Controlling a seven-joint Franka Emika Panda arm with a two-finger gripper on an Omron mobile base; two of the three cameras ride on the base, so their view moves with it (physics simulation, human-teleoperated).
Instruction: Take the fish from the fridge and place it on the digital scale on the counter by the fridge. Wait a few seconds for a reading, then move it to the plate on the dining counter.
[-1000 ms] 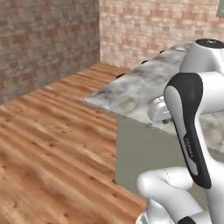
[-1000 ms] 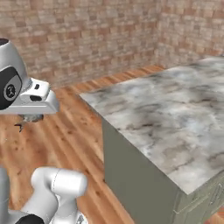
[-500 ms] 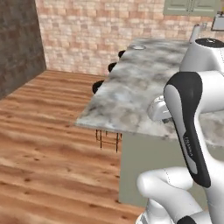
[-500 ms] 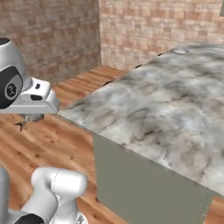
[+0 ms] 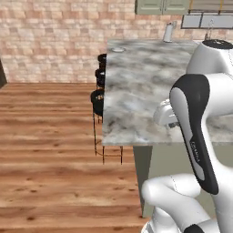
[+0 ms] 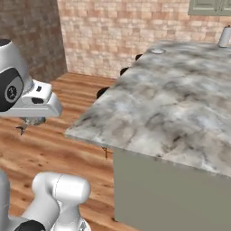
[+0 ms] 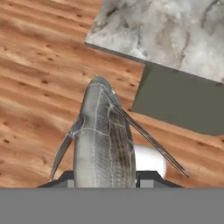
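Observation:
My gripper (image 7: 106, 178) is shut on the fish (image 7: 103, 139), a silver-grey scaled body that points away from the hand over the wooden floor. In the right base view the hand (image 6: 34, 102) hangs at the left, short of the dining counter (image 6: 171, 103). The counter's near corner (image 7: 162, 26) lies ahead of the fish in the hand view. The plate (image 5: 118, 50) (image 6: 157, 51) is a small pale disc at the counter's far end. The fridge and the digital scale are out of view.
Black stools (image 5: 98, 96) (image 6: 103, 91) line the counter's left edge. Below the marble top is a dark grey side panel (image 7: 183, 103). A white cylinder (image 5: 169, 32) stands at the far back of the counter. Wooden floor (image 5: 45, 150) spreads to the left, up to a brick wall.
The whole picture has swung: the base has turned, so the dining counter now runs lengthways with its stools and far end in sight. The fish stays in my gripper.

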